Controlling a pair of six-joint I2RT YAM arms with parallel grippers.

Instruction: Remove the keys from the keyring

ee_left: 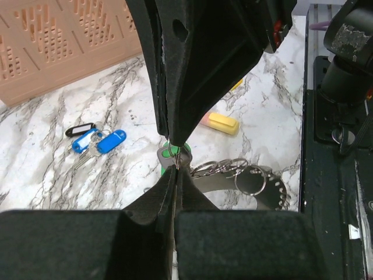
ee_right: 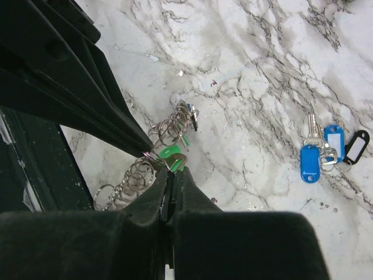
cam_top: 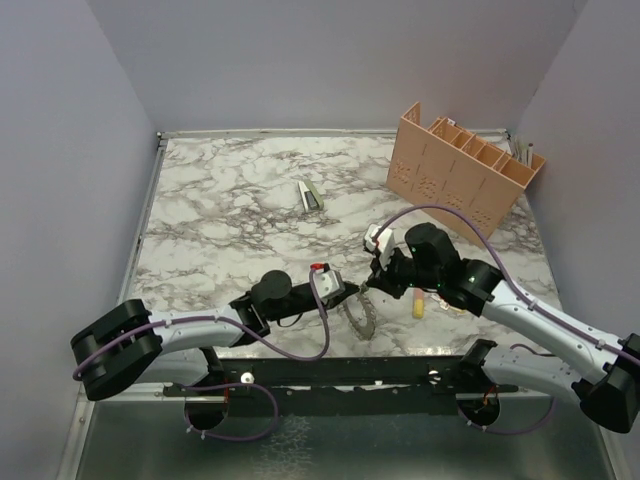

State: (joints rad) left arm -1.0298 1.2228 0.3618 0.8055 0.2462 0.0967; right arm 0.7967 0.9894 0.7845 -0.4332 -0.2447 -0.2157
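The keyring (ee_left: 224, 184), a wide grey band threaded with several thin split rings, hangs from my grippers near the table's front edge (cam_top: 362, 316). A green-headed key (ee_left: 182, 153) sits at its end. My left gripper (ee_left: 175, 170) is shut on a thin split ring right beside that key. My right gripper (ee_right: 170, 174) is shut on the green key's thin split ring. Both grippers meet tip to tip above the keyring, the left gripper (cam_top: 357, 290) facing the right gripper (cam_top: 373, 282). Two blue-tagged keys (ee_right: 319, 153) lie loose on the marble, apart from the keyring (ee_right: 125, 184).
A yellow block (ee_left: 223, 123) (cam_top: 417, 304) lies on the marble just past the grippers. A tan slotted organiser (cam_top: 465, 165) stands at the back right. A small grey-green object (cam_top: 310, 195) rests mid-table. The dark base rail (cam_top: 330, 375) runs along the front edge.
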